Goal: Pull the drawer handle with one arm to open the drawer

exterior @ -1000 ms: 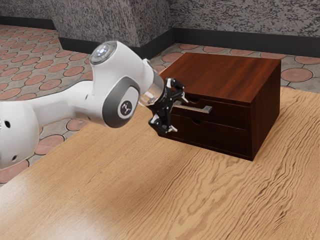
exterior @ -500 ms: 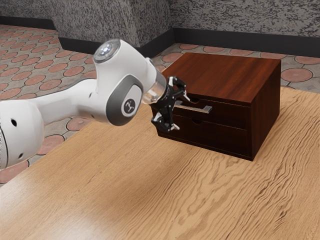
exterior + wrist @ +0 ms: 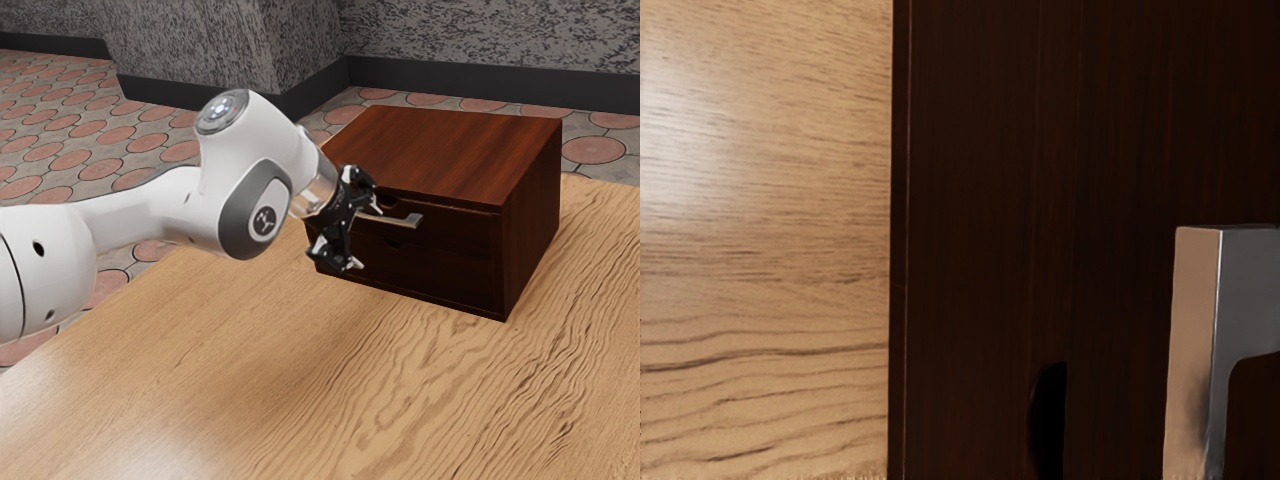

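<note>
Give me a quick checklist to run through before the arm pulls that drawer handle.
1. Gripper at the handle: ok, at the handle's end toward the exterior view's left.
2. Fingers closed on the handle: not ok, open.
3. Handle centred between the fingers: not ok, off to the wrist view's right.
4. Top drawer shut, ready to pull: ok.
5. Pull path over the table in front of the cabinet: ok, nothing in the way.

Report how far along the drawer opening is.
Done: the approach. The gripper sits open at the front of the cabinet, by the end of the handle. In hand: the grasp, as the gripper does not clamp the handle yet. Left: shutting on the handle and pulling, since the drawer looks flush with the cabinet front, not drawn out.
</note>
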